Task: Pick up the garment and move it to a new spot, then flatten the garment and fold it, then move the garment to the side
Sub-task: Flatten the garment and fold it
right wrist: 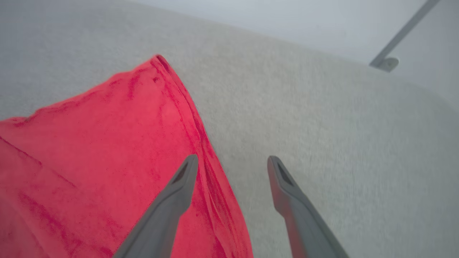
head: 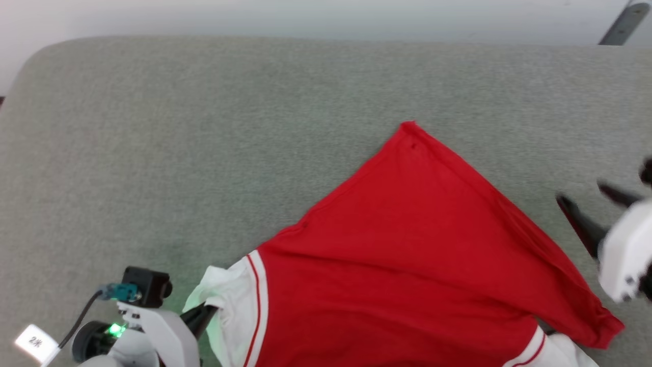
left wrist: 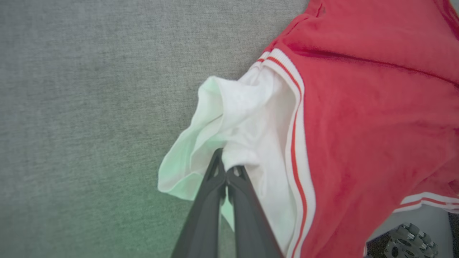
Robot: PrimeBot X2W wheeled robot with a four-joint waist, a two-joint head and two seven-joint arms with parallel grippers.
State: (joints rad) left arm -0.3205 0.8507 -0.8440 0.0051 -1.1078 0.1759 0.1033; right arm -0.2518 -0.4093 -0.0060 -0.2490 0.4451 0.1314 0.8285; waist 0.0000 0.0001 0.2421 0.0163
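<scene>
The garment (head: 407, 244), a red T-shirt with white, red-striped sleeves, lies spread on the grey cushion, back side up, one corner pointing to the far side. At the lower left my left gripper (head: 204, 312) is shut on the bunched white sleeve (left wrist: 247, 118); its two dark fingers (left wrist: 229, 200) are pressed together on the cloth. My right gripper (head: 580, 196) hovers open at the right edge, just off the garment's right hem (right wrist: 200, 143). Nothing sits between its spread fingertips (right wrist: 186, 168).
The grey upholstered surface (head: 204, 127) has a rounded far-left corner and free room to the left and behind the garment. A pale wall and a slanted metal bar (head: 624, 23) lie beyond its far edge.
</scene>
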